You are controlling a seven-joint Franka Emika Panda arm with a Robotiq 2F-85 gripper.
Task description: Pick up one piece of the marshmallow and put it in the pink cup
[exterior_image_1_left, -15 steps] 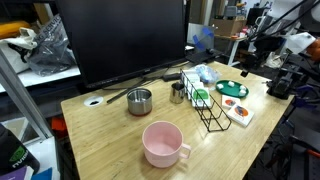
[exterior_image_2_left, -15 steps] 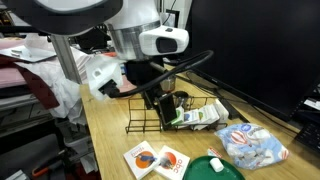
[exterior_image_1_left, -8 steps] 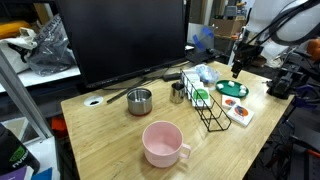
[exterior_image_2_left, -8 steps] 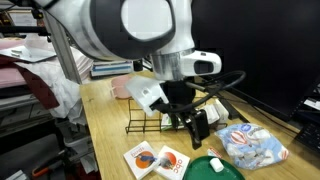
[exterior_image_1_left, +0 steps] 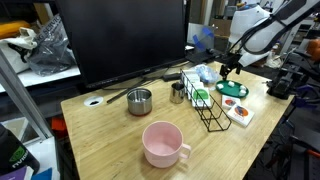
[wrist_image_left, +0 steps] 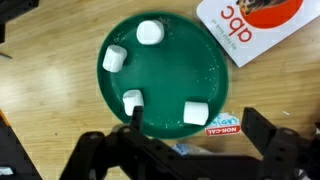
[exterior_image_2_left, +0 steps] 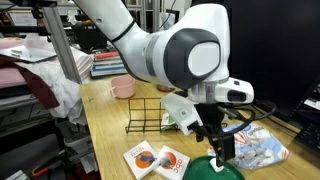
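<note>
Gripper point(wrist_image_left: 178, 138) spread wide, holding nothing, hovers over green plate point(wrist_image_left: 165, 80) carrying four marshmallows point(wrist_image_left: 150, 32); pink cup point(exterior_image_1_left: 163, 143) stands well apart from plate on wooden surface point(exterior_image_1_left: 110, 140).

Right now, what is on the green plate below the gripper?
Four white marshmallows lie apart from one another on the green plate, in the wrist view. The gripper covers the plate's near rim and the edge of one marshmallow, so anything there is hidden.
</note>
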